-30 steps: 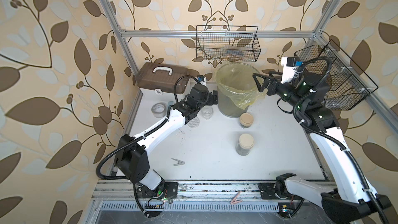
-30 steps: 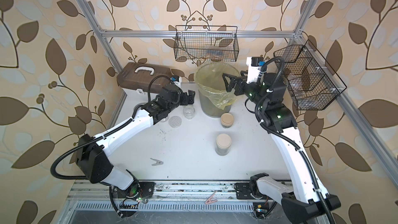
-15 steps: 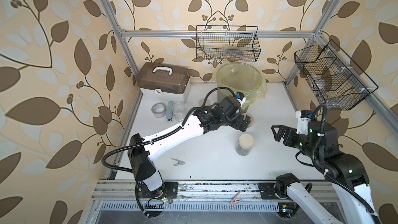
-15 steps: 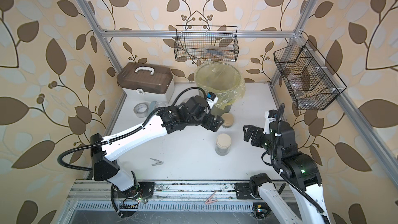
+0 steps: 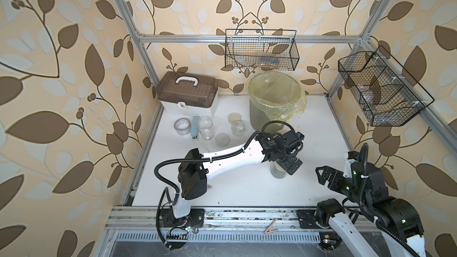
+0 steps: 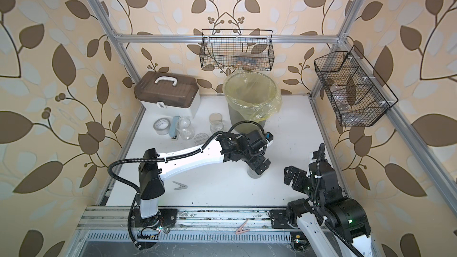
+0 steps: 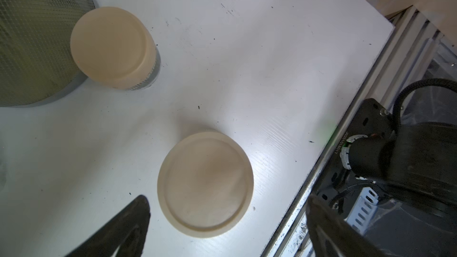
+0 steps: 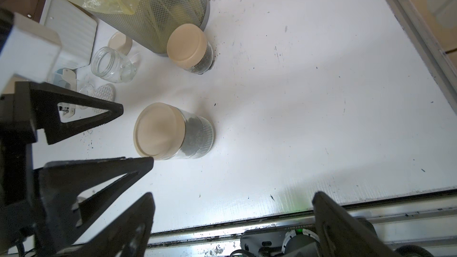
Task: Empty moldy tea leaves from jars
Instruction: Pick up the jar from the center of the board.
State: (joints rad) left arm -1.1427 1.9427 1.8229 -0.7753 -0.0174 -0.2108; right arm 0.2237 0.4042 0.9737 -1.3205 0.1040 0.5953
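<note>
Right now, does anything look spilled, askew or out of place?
Dark crumbs lie scattered on the white tabletop beside the short beige-lidded glass jar and grey mesh bin. A pinkish clip lies off the table on the front rail.

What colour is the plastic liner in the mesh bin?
Translucent yellow; the liner drapes over the rim of the bin, clearest in a top view.

White-black arms [image 5: 230, 156]; cables [image 7: 425, 84] apparently ribbed.

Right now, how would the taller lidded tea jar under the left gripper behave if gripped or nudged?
The taller lidded jar looks like clear glass: probably rigid, slippery, breakable. Upright and tall, it may tip if pushed high.
</note>
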